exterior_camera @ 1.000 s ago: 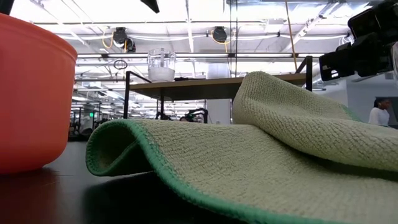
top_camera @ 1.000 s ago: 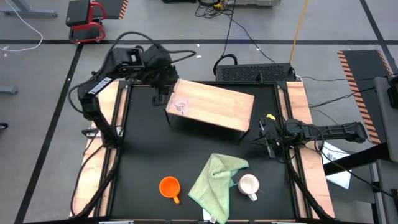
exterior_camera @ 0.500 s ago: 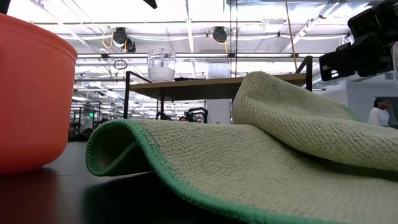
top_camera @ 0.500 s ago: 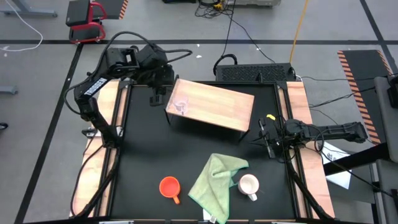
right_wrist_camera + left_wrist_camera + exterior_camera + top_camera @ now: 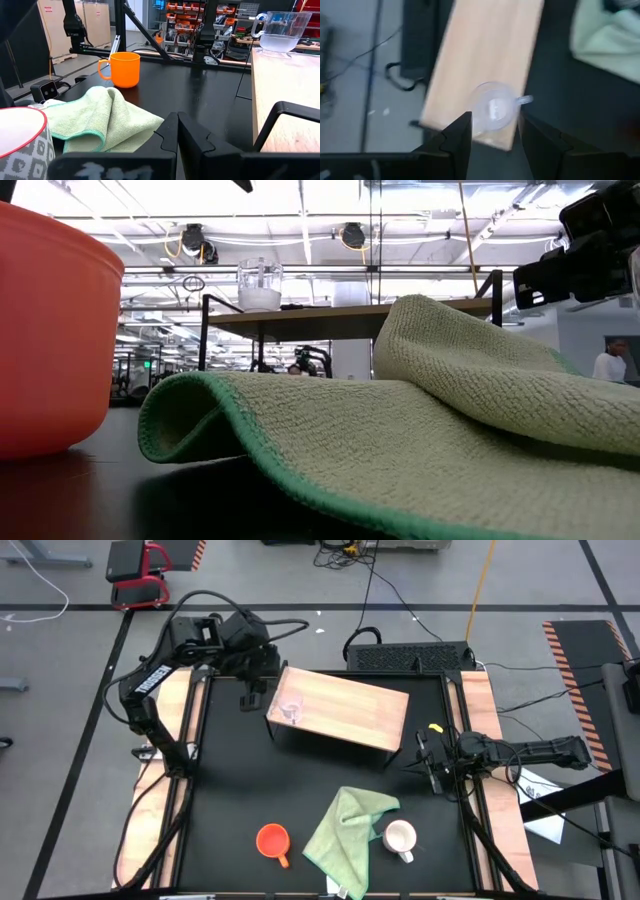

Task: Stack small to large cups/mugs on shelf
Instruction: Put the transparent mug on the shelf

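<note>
We find the glass cup (image 5: 290,708) standing upright on the shelf (image 5: 345,708), at its left end, upper centre of the high view, so the smallest vessel looks placed. The left gripper (image 5: 256,692) hangs just off that end of the board, upper left of the glass, fingers parted and holding nothing. The move we judge next turns on the orange mug (image 5: 272,839), which sits at the lower centre-left of the high view, well apart from the left gripper and straight down the frame from it, its handle pointing toward the lower edge. The right gripper (image 5: 437,762), at centre right just past the shelf's right end, is shut and empty. The white mug (image 5: 401,836) lies lower right, nearer the right arm, touching the green cloth (image 5: 347,828). We read the left arm as the likelier one for the orange mug. The left wrist view shows the glass (image 5: 492,107) framed between its open fingers (image 5: 458,139), clear of them, which the high view cannot settle. The right wrist view shows the orange mug's (image 5: 123,69) handle plainly.
</note>
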